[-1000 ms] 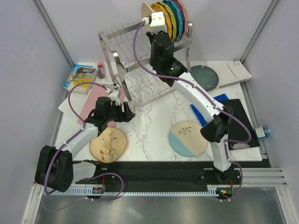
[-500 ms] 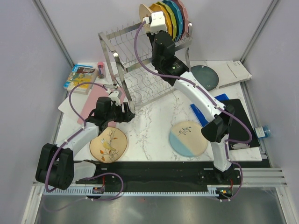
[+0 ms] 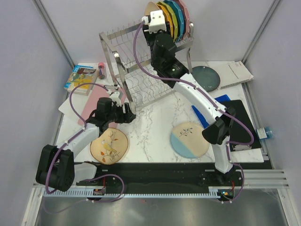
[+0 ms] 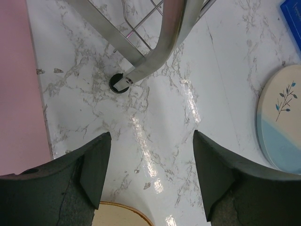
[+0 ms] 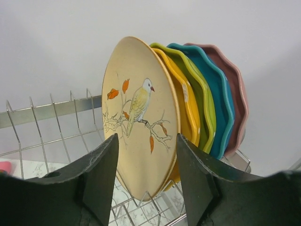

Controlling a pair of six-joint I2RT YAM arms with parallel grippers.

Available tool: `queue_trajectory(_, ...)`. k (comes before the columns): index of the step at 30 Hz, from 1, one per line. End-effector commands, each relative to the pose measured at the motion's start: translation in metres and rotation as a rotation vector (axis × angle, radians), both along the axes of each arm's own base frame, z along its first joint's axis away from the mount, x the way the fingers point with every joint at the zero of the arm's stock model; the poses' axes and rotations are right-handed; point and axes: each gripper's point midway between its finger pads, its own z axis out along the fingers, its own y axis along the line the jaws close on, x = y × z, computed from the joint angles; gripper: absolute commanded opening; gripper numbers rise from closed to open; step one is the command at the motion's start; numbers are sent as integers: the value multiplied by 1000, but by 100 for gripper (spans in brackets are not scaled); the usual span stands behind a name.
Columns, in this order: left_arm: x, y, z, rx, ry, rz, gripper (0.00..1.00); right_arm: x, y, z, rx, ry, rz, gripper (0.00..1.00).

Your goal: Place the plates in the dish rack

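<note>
Uppermost, one bird plate (image 5: 141,117) stood on edge in the top tier of the dish rack (image 3: 122,44), just beside the scalloped plates (image 5: 214,94). We saw the right pincer (image 5: 146,141) with jaws parted either side of it, gripping nothing. The second bird plate (image 3: 109,145), the blue-and-cream plate (image 3: 189,140) and the teal plate (image 3: 205,77) lay flat on the bench (image 3: 155,122). The left pincer (image 4: 150,141) hung wide and empty near a rack leg (image 4: 155,52).

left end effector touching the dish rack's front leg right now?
Apart. In the left wrist view, bare marble table shows between the left end effector and the dish rack leg with its black foot.
</note>
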Motion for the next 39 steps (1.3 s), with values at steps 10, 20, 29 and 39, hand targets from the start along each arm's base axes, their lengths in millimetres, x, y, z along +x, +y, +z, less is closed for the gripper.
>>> queue_trajectory(10, -9, 124, 87, 365, -48, 191, 91, -113, -45, 80, 19, -102, 90, 73)
queue_trajectory(20, -73, 224, 60, 163, 372, 373, 90, -228, -21, -144, 22, 635, 649, 91)
queue_trajectory(29, -109, 221, 3, 38, 587, 108, 79, -264, 13, -282, 288, 1107, 828, 91)
queue_trajectory(39, -132, 208, -69, 46, 604, -64, 73, -259, 41, -369, 507, 1209, 828, 84)
